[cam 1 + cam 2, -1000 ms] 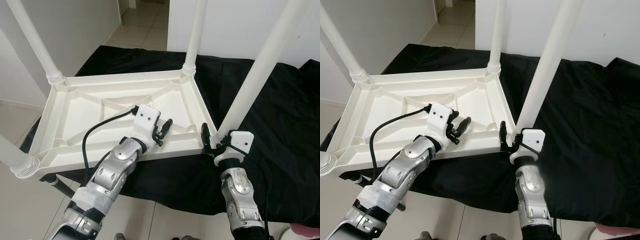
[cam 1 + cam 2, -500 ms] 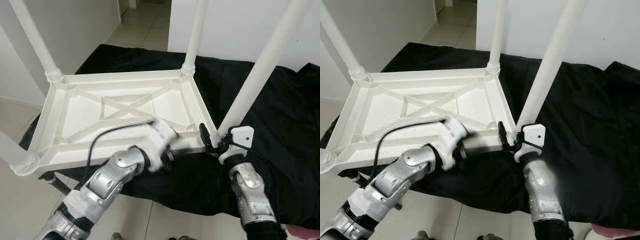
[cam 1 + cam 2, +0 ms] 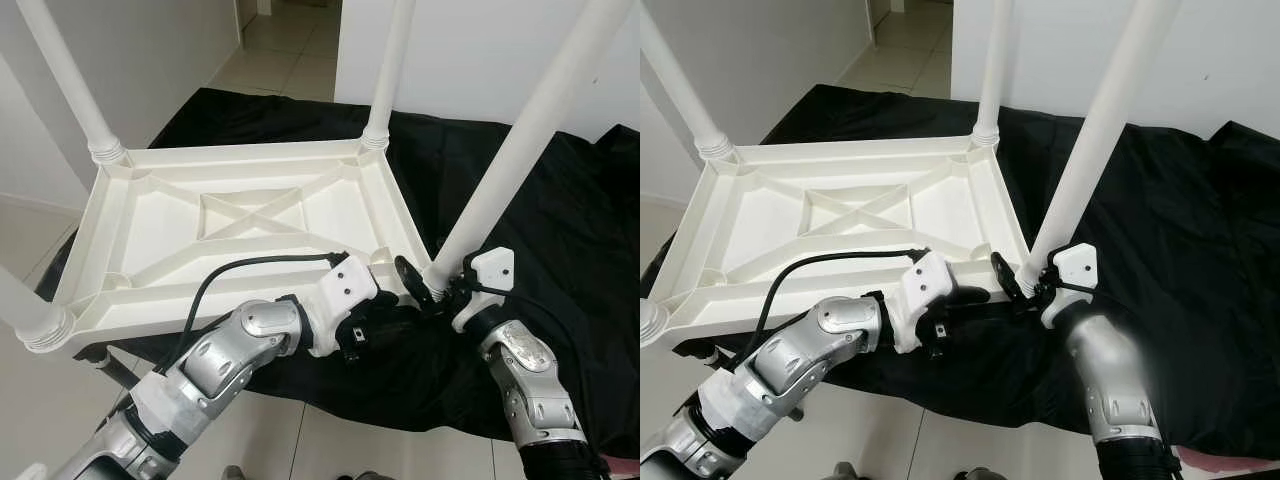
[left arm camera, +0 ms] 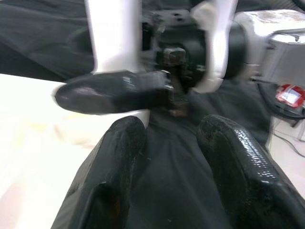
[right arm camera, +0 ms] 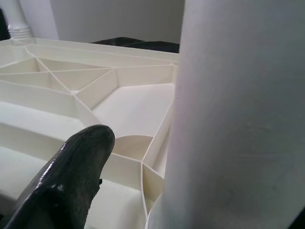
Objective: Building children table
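The left hand [image 3: 385, 325] has swung off the underside of the upturned table [image 3: 240, 215], where it sat a second ago, and dropped below the near rim, close beside the right hand [image 3: 425, 285]; its two fingers [image 4: 119, 148] are parted with nothing between them, hovering over the black cloth [image 3: 560, 220] and aimed at the near right leg [image 3: 520, 150]. The right hand has stayed at the foot of that leg, where it meets the table's corner; one finger [image 5: 71, 176] lies just beside the leg, but whether it is gripping cannot be told. Beyond both hands the white table lies upside down on the cloth, all four legs standing up. Judgement: both hands are converging on this last corner, probably to seat or tighten the leg.
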{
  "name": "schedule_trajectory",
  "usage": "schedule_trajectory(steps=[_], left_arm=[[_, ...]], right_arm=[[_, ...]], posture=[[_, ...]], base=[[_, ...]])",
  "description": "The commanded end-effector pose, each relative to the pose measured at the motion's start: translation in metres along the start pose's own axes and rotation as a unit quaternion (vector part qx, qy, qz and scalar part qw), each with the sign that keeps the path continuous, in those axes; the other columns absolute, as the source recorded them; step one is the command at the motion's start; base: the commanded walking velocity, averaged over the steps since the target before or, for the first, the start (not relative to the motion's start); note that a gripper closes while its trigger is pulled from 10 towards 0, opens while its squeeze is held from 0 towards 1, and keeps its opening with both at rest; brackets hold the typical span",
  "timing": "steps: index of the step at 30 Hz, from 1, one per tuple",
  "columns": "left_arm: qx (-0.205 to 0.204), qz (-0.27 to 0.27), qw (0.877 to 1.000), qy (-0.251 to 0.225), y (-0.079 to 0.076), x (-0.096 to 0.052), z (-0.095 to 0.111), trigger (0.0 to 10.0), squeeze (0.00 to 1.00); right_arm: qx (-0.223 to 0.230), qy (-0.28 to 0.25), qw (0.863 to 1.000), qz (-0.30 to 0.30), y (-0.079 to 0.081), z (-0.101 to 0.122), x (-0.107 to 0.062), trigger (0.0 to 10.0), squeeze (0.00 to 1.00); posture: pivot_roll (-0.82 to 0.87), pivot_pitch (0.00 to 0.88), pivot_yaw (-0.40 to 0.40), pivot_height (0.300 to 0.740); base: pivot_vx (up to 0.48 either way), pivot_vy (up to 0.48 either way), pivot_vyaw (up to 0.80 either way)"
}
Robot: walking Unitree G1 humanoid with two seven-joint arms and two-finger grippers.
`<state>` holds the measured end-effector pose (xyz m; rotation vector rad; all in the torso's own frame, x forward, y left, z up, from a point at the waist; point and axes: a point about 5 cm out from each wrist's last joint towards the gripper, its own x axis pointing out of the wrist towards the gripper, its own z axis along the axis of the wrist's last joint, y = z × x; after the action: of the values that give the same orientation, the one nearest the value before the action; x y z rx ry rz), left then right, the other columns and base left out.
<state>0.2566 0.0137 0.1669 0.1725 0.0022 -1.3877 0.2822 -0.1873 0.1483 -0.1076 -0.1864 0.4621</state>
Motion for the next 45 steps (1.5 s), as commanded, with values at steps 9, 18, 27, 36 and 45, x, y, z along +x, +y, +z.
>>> schedule_trajectory(steps=[9,18,27,36,45], left_arm=[[0.01,0.014,1.0,0.013,0.016,-0.013,-0.001,10.0,0.0],[0.009,0.014,1.0,0.015,0.01,-0.014,-0.003,10.0,0.0],[0.004,0.022,1.0,0.016,0.01,-0.016,-0.005,10.0,0.0],[0.0,0.023,1.0,0.011,0.008,-0.013,-0.004,10.0,0.0],[0.002,0.02,1.0,0.011,0.007,-0.012,-0.004,10.0,0.0]], right_arm=[[0.005,0.016,0.999,0.028,-0.002,-0.001,-0.005,5.3,0.0],[0.008,0.021,0.999,0.031,-0.006,-0.001,-0.007,0.0,0.0],[0.048,0.02,0.999,0.005,0.002,-0.002,-0.008,10.0,0.0],[0.078,0.022,0.994,-0.076,0.024,-0.002,0.001,10.0,0.0],[0.073,0.055,0.95,-0.3,0.041,-0.012,0.002,10.0,0.0]], posture=[[-0.01,0.084,-0.03,0.74],[0.0,0.093,-0.041,0.74],[0.0,0.102,-0.047,0.74],[0.0,0.107,-0.043,0.74],[0.0,0.102,-0.044,0.74]], base=[[0.0,0.0,0.0],[0.0,0.0,0.0],[0.0,0.0,0.0],[0.0,0.0,0.0],[0.0,0.0,0.0]])
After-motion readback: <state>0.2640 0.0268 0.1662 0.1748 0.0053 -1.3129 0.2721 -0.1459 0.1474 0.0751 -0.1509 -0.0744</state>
